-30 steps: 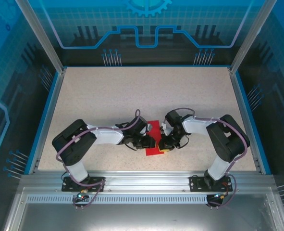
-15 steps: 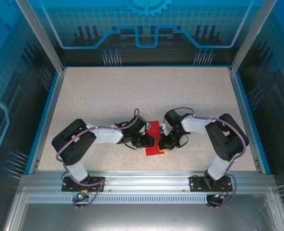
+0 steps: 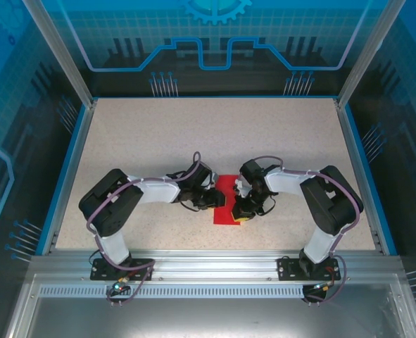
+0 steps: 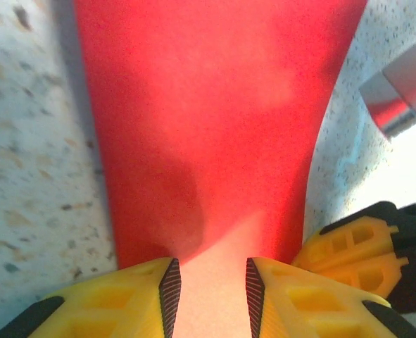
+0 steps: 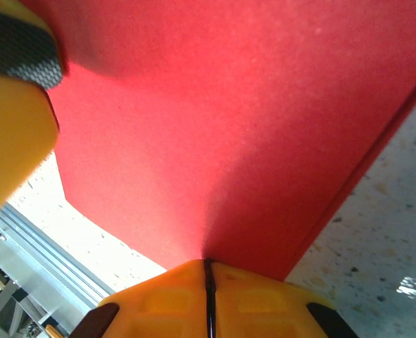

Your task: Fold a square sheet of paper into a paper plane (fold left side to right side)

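**A:** Status?
**B:** Paper [image 3: 228,204] on surface [image 3: 193,134]. Right hand [image 5: 208,267] pinches its edge, closed; left hand [image 4: 211,282] over it, part open, empty.
**A:** Risk?
**B:** Pinch slipping: the crease skews.

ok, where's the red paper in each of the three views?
Top external: red paper at centre, between left gripper and right gripper.
Left wrist: paper is the middle strip, running up from the left gripper.
Right wrist: paper spreads above the shut right gripper.
Shared landmark: speckled table beside the paper.
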`<state>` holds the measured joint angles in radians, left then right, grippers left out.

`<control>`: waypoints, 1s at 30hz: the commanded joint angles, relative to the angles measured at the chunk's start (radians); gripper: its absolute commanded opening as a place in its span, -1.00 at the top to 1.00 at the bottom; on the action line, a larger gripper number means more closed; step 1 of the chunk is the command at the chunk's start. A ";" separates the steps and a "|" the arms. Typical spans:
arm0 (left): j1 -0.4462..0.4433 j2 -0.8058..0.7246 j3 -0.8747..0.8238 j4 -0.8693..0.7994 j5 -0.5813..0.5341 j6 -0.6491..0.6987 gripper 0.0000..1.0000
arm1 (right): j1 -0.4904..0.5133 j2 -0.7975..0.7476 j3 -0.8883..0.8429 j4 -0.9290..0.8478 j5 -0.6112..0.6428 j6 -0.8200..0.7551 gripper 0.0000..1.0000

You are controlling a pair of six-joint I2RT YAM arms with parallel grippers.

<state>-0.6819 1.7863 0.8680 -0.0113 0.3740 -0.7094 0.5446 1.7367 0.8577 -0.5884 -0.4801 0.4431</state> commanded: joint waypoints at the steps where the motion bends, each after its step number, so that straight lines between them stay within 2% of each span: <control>1: 0.059 0.045 0.033 -0.079 -0.087 0.054 0.27 | 0.005 0.064 -0.043 -0.082 0.231 -0.007 0.82; 9: 0.123 0.066 0.088 -0.088 -0.075 0.082 0.27 | 0.005 0.060 -0.049 -0.079 0.230 -0.006 0.82; 15: 0.127 -0.075 0.026 -0.076 -0.065 0.099 0.25 | 0.003 0.057 -0.043 -0.076 0.239 -0.002 0.82; 20: 0.093 -0.151 -0.040 0.003 0.005 0.079 0.25 | -0.001 0.053 -0.041 -0.076 0.242 -0.003 0.82; 25: 0.017 -0.063 0.035 0.009 0.024 0.078 0.27 | -0.003 0.055 -0.038 -0.076 0.244 -0.004 0.82; 30: 0.008 0.056 0.125 -0.012 0.006 0.069 0.28 | -0.002 0.058 -0.037 -0.078 0.245 -0.004 0.82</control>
<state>-0.6773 1.7977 0.9413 -0.0177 0.3752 -0.6476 0.5446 1.7367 0.8597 -0.5911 -0.4759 0.4431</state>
